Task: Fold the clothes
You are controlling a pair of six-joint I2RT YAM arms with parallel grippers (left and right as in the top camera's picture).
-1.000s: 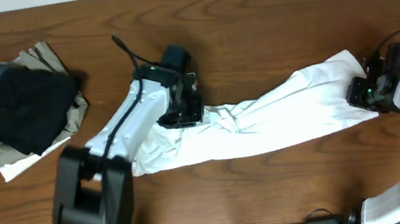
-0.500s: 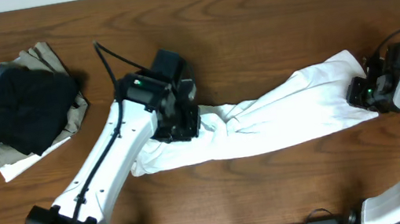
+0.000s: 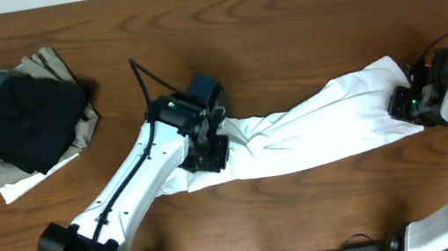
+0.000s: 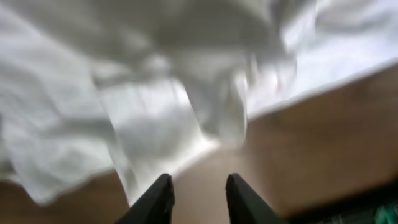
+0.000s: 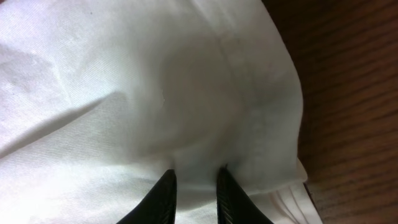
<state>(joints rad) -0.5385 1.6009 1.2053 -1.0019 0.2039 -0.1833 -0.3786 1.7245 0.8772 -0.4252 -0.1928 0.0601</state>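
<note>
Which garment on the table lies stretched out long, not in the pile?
The white garment, lying long and wrinkled. The black garment and the khaki garment sit piled together at the far left.

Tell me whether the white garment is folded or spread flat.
Neither. The white garment lies bunched into a long, wrinkled strip across the table, with no neat fold and not laid out flat.

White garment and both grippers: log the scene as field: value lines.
cloth: white garment, a crumpled band lying across the table
left arm: left gripper open, nothing between its fingers, at the garment's left part
right arm: right gripper part open at the garment's right end
aside: pile of clothes, dark and khaki, far left, apart from the garment
fold: not yet done
</note>
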